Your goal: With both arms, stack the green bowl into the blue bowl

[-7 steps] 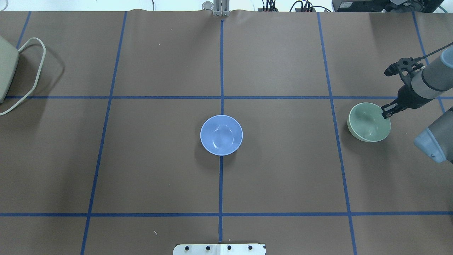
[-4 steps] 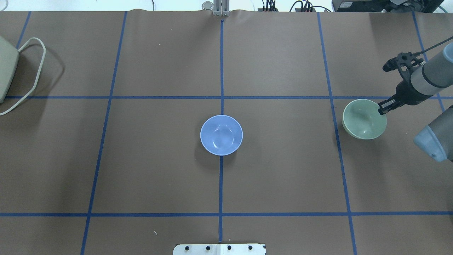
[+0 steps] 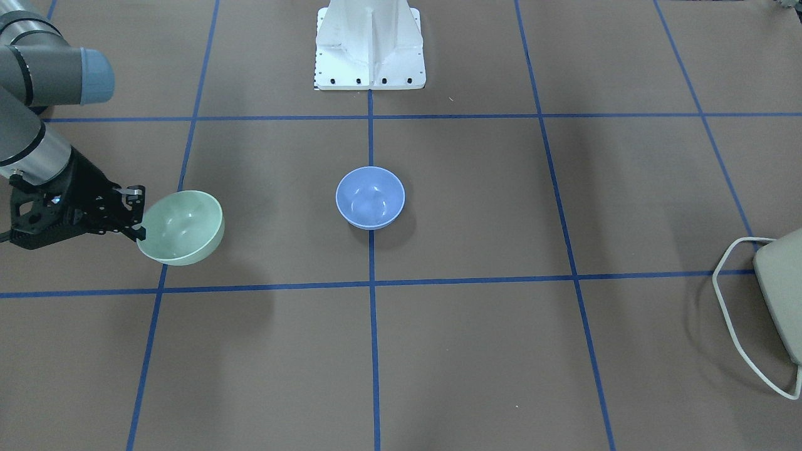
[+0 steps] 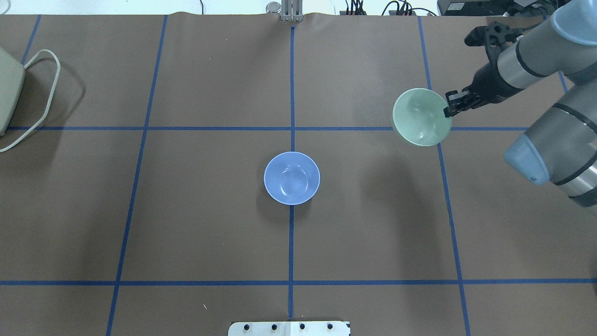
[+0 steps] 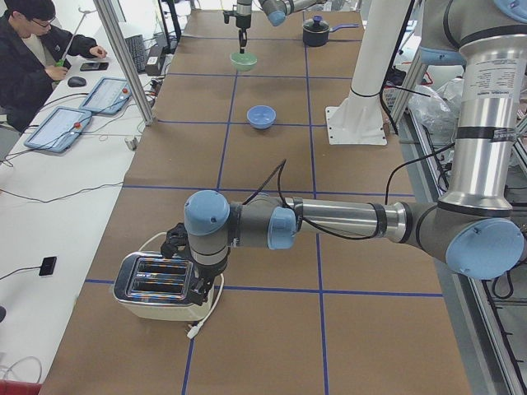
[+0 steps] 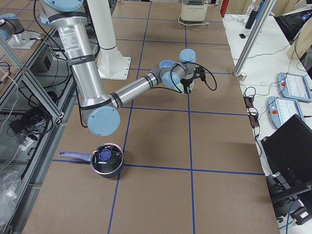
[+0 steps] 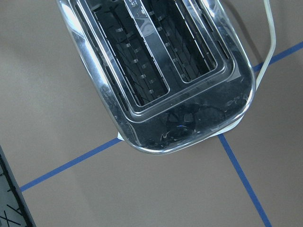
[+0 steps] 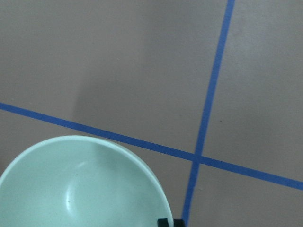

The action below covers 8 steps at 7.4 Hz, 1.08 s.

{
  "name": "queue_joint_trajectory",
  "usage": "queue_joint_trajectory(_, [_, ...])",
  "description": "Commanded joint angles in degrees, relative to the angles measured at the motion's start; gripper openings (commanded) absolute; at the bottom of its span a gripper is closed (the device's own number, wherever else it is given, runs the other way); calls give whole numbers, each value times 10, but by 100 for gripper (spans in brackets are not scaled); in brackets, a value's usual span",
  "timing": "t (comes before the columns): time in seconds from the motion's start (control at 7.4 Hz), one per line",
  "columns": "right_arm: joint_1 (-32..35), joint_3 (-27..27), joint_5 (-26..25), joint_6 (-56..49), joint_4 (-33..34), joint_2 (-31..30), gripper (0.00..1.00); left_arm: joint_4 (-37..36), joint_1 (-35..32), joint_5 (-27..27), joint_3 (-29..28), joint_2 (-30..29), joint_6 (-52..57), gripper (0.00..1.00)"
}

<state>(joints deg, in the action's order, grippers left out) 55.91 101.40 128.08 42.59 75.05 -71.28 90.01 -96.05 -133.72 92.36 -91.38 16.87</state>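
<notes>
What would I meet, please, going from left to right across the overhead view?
From the left: toaster → blue bowl → green bowl → right arm.

The grey metal tube right arm [image 4: 536, 60] is wearing light-blue caps on its joints and dark rings where its segments meet, and a thin black cable is looping off its wrist. Its black two-finger claw [image 4: 447, 109] is showing a skeletal, cut-out frame behind slim fingers. The matching grey left arm [image 5: 346, 220] is carrying a black cable that is arching over its forearm. The white flared base pedestal [image 3: 369, 44] is showing a row of dark bolts along its foot plate.
</notes>
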Motion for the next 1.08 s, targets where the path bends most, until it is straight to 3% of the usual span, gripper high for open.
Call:
queue_joint_trajectory(0.0, [-59,12,-5,159,6,53,0,7,2,-36,10,16,-78,98])
queue_joint_trajectory(0.14, [-96,16,-24,228,44,88,0,7,2,-35,9,16,-77,98])
queue_joint_trajectory(0.27, [-149,35,-87,262,96,119,0,7,2,-33,8,16,-77,98])
queue_joint_trajectory(0.41, [-186,34,-120,301,143,158,0,7,2,-32,8,16,-76,98])
queue_joint_trajectory(0.68, [-249,23,-184,341,152,179,0,31,2,-32,8,31,-77,98])
queue_joint_trajectory(0.95, [-260,6,-203,341,150,180,0,39,2,-32,8,33,-78,98])
